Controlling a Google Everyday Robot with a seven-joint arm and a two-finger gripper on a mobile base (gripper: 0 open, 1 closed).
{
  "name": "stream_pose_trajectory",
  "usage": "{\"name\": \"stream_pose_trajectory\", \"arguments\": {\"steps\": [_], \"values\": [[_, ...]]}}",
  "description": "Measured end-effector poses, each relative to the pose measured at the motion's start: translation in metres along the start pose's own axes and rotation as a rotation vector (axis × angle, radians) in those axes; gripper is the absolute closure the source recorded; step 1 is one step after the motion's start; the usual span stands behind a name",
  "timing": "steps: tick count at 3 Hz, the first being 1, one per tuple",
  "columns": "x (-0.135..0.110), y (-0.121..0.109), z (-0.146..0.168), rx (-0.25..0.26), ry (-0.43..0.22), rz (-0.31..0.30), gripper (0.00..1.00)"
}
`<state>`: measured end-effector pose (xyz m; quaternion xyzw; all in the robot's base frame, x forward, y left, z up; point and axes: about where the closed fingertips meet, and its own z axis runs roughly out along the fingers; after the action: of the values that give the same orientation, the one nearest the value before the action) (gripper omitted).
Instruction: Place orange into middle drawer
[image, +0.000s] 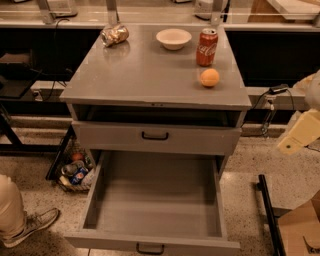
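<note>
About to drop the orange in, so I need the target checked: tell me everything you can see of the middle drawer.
The middle drawer is a wide, deep grey box, metal by its look, pulled far out towards the camera below the upper drawer. Its floor and walls are bare; nothing lies inside. A small black handle sits centred on its front. No object touches it: the orange rests on the cabinet top, and the gripper hangs at the right edge, apart from it.
</note>
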<state>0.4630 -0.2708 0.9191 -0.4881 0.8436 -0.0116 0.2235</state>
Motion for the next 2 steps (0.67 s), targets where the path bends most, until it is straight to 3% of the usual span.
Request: {"name": "stream_pose_trajectory", "arguments": {"steps": [1, 2], "values": [[0.04, -0.024, 0.034, 0.055, -0.08, 0.217, 0.0], [0.033, -0.042, 0.03, 0.123, -0.119, 0.222, 0.0]]}}
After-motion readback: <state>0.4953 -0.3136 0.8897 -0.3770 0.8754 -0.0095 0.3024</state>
